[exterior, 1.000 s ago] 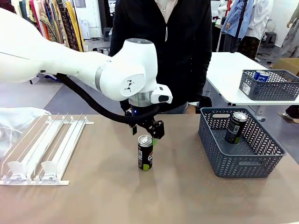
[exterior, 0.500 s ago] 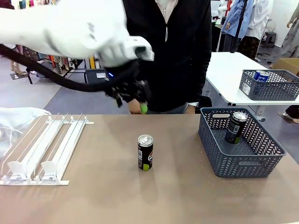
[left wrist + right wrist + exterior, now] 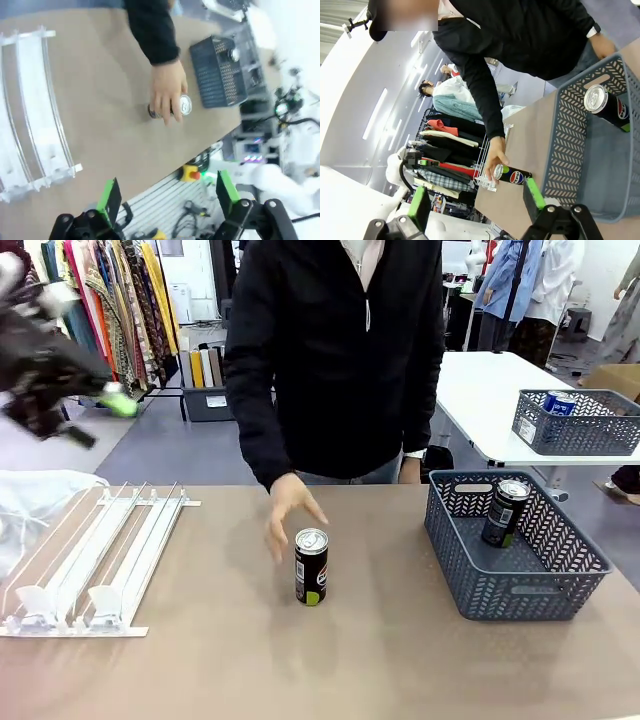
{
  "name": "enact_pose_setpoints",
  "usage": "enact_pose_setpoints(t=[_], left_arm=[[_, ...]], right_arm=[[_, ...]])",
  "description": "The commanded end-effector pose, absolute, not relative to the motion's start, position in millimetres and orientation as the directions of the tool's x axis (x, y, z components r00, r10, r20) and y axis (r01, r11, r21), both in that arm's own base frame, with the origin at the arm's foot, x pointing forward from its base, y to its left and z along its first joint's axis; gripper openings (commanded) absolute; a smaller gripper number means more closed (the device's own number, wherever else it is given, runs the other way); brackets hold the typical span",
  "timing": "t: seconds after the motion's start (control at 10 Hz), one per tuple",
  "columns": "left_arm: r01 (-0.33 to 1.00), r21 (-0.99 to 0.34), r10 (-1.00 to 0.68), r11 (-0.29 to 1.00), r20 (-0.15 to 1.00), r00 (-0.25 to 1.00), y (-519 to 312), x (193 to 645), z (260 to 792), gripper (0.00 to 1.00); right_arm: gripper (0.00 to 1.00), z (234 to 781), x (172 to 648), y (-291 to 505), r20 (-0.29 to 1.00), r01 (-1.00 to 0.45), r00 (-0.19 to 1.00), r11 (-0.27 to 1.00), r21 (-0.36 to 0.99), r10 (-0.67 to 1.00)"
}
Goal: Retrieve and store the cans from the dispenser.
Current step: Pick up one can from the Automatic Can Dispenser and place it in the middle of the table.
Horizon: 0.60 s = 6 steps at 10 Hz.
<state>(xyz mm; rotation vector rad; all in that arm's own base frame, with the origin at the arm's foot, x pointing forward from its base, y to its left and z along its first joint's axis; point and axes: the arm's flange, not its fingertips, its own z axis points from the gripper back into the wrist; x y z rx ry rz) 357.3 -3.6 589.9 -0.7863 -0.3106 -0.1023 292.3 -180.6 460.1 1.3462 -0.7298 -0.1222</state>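
While the person's hand nears the can mid-bench, I see both jaws spread empty; next, carry it to the basket at three o'clock.

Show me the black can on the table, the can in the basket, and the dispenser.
Table can [image 3: 311, 568], front view, its side.
Basket can [image 3: 504, 512], front view, its side.
Dispenser [image 3: 100, 550], front view, middle rails.

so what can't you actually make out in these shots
- Front view: left gripper is motion-blurred at the picture's left edge; open or shut unreadable there.
- Left wrist view: the person's hand covers most of the black can.
- Front view: blue can in the far basket, lettering too small.
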Motion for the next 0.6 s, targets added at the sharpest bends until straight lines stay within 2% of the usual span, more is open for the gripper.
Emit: enact_pose_setpoints(t=[0.0,0.2,0.3,0.4,0.5], left_arm=[[0.200,-0.838,0.165,0.508,0.323,0.932,54,338,545,1.00],[0.191,-0.925,0.298,0.327,0.293,0.909,95,315,494,1.00],[0.152,-0.936,0.295,0.318,0.250,0.922,97,315,483,1.00],[0.154,-0.897,0.282,0.415,0.287,0.915,101,315,512,1.00],[0.154,-0.897,0.282,0.415,0.287,0.915,101,315,512,1.00]], right_arm=[[1.00,465,295,-180,0.412,-0.335,0.767,0.241,0.911,-0.492],[1.00,465,295,-180,0.412,-0.335,0.767,0.241,0.911,-0.492],[1.00,465,295,-180,0.412,-0.335,0.767,0.241,0.911,-0.492],[1.00,465,295,-180,0.412,-0.335,0.767,0.241,0.911,-0.492],[1.00,465,295,-180,0.412,-0.335,0.767,0.241,0.911,-0.492]])
